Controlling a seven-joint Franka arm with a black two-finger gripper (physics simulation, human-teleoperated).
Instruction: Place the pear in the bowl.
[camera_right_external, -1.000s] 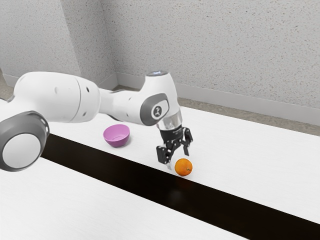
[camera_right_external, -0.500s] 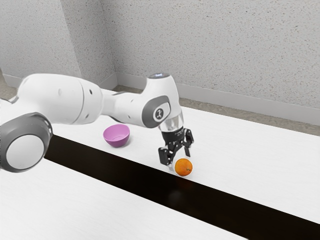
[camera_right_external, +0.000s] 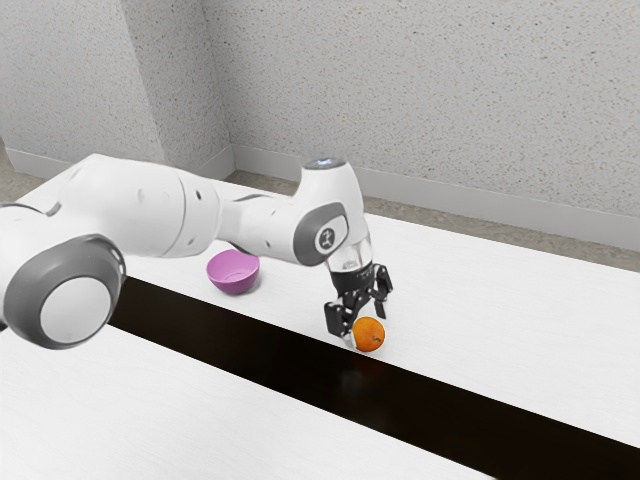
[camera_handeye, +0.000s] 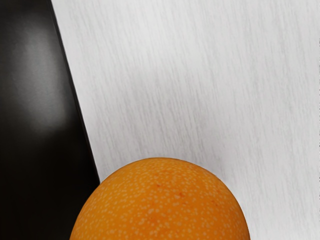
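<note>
A pale, speckled wall (camera_right_external: 430, 100) stands behind everything, with a corner toward the exterior view's left and a plain skirting (camera_right_external: 480, 199) along its foot. In front of it lies the white worktop (camera_right_external: 520, 320), finely streaked with grey grain. A dark, glossy band (camera_right_external: 230, 344) runs slantwise across it, with a soft sheen in places. The white arm (camera_right_external: 150, 205) reaches in from the exterior view's left, its big rounded joints marked with grey rings and caps, and bends downward at the wrist. Below the wrist, the black gripper (camera_right_external: 367, 327) points down with its two fingers spread wide, low over the worktop and not clamped on anything. The pinkish-purple bowl (camera_right_external: 233, 273) sits upright on the white surface, well apart from the gripper toward the exterior view's left, on the far side of the dark band. Smallest is the round, orange-coloured fruit (camera_right_external: 368, 335), more like an orange than a pear to look at. It rests on the white worktop at the gripper's fingertips, near the edge of the dark band and outside the bowl. In the wrist view, its rounded top shows many pale dots and a few redder specks, with the band's straight edge passing just beside it.
</note>
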